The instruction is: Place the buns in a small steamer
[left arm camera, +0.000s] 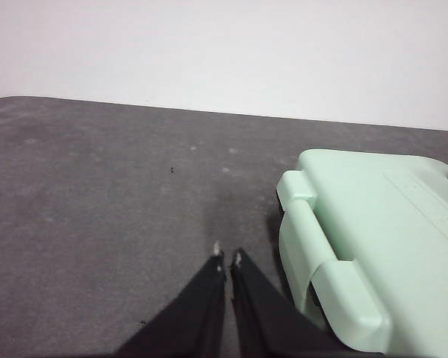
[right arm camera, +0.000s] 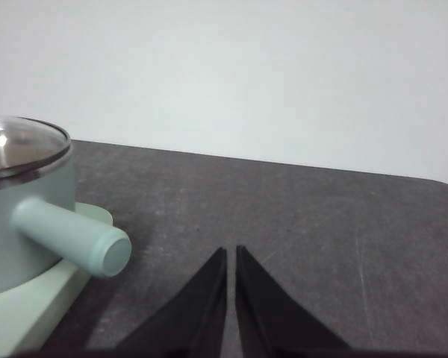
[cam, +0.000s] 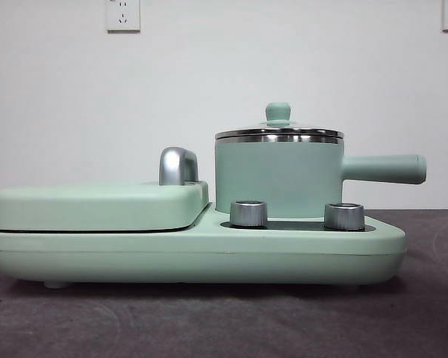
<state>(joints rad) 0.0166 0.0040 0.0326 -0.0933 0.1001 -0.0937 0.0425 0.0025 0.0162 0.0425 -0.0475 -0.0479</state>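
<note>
The small steamer [cam: 278, 175] is a mint green pot with a steel rim. It stands on the right side of a green cooker base [cam: 194, 250], its glass lid with green knob [cam: 278, 113] on and its straight handle [cam: 384, 168] pointing right. The buns are out of view. My left gripper [left arm camera: 227, 257] is shut and empty above the dark table, beside the flat green grill plate [left arm camera: 373, 239]. My right gripper [right arm camera: 231, 252] is shut and empty over the table, off to the side of the steamer [right arm camera: 19, 201] and apart from its handle [right arm camera: 71, 237].
The hinged grill plate [cam: 97, 205] with a chrome hinge handle [cam: 178, 165] fills the left half of the base. Two steel knobs [cam: 249, 212] sit in front of the pot. A white wall with sockets [cam: 122, 15] is behind.
</note>
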